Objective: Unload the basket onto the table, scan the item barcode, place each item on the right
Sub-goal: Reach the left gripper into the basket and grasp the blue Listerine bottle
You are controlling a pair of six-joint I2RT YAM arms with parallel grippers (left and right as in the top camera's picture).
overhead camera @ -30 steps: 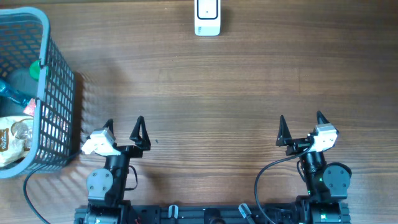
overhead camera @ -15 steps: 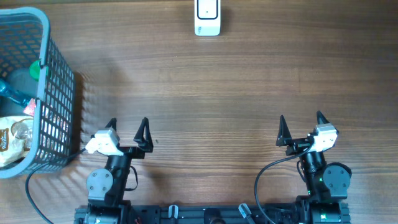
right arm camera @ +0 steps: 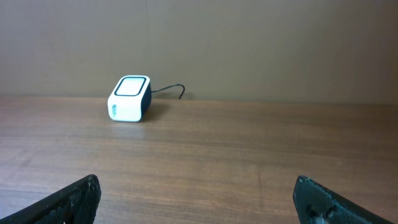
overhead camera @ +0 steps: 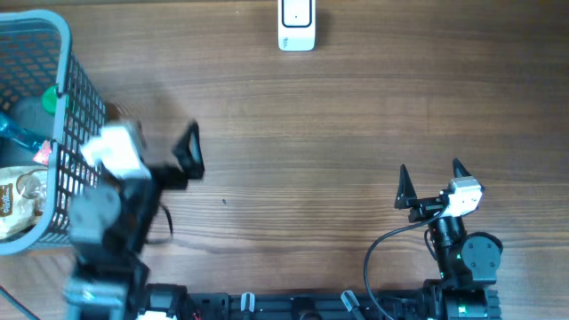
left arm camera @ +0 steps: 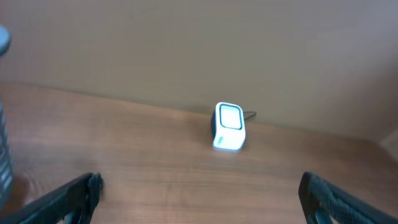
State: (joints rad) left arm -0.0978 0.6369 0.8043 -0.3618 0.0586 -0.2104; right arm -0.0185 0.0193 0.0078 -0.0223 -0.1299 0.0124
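left gripper (blurred overhead, seemingly near the basket) spread wide; right gripper likewise

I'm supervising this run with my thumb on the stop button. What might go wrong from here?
1. The left hand, open and blurred in the overhead view, sits right beside the mesh wall of the basket; it might snag or shove the mesh.
2. The bottle and packet lie jumbled in the basket, barcodes not visible, so a pick may face the wrong way.
3. The scanner stands far across the table, a long reach.
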